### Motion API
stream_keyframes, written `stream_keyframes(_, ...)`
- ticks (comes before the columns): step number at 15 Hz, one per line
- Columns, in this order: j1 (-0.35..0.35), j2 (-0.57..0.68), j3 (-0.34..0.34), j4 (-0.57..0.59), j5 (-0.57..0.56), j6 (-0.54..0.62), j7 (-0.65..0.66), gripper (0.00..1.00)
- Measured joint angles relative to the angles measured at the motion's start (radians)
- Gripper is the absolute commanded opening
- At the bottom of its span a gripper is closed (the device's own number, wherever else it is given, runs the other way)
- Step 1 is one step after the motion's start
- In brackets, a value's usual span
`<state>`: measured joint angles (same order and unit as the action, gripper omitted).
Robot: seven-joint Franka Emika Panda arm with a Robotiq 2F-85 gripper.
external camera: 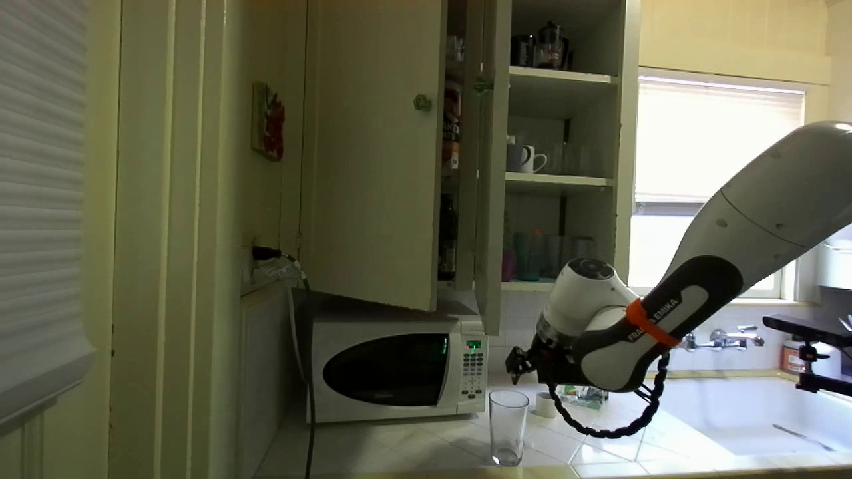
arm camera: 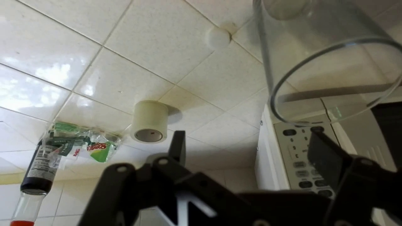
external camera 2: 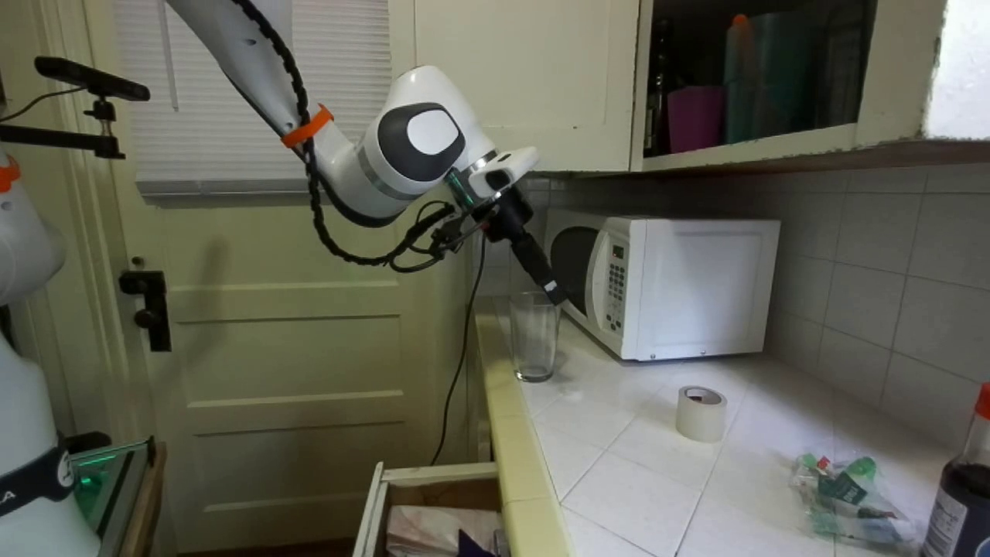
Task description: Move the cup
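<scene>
1 clear cup [external camera 2: 534, 340] | upright on the white-tiled table [external camera 2: 642, 480], near its yellow edge and the white microwave [external camera 2: 700, 286] | jaws: wide apart, holding nothing, near the cup's rim in both exterior views | tape roll [external camera 2: 700, 422] between cup and crinkled packet [external camera 2: 851, 499] | red-capped bottle [external camera 2: 955, 503] just beside the packet

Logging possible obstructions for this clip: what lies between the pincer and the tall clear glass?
Nothing shows there: in an exterior view, the stretch from the pincer down to the glass is bare.
</scene>
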<state>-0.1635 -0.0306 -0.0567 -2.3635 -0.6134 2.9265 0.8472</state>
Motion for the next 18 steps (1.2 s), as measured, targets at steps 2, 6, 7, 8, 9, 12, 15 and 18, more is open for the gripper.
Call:
stream_keyframes(2, -0.010, -0.002, -0.006, -0.008, -0.058, 0.002, 0.008, 1.00)
stream_keyframes(6, -0.021, -0.003, -0.009, -0.009, -0.173, 0.002, 0.024, 1.00)
stream_keyframes(7, -0.020, -0.003, -0.007, -0.009, -0.192, 0.002, 0.027, 1.00)
stream_keyframes(8, -0.019, -0.003, -0.004, -0.009, -0.206, 0.002, 0.029, 1.00)
stream_keyframes(9, -0.018, -0.002, 0.000, -0.009, -0.213, 0.002, 0.029, 0.97)
stream_keyframes(12, -0.013, 0.001, 0.009, -0.009, -0.219, 0.002, 0.029, 0.89)
stream_keyframes(15, -0.010, 0.011, 0.015, -0.009, -0.219, 0.002, 0.030, 0.77)
stream_keyframes(18, -0.009, 0.028, 0.022, -0.004, -0.219, 0.002, 0.036, 0.52)
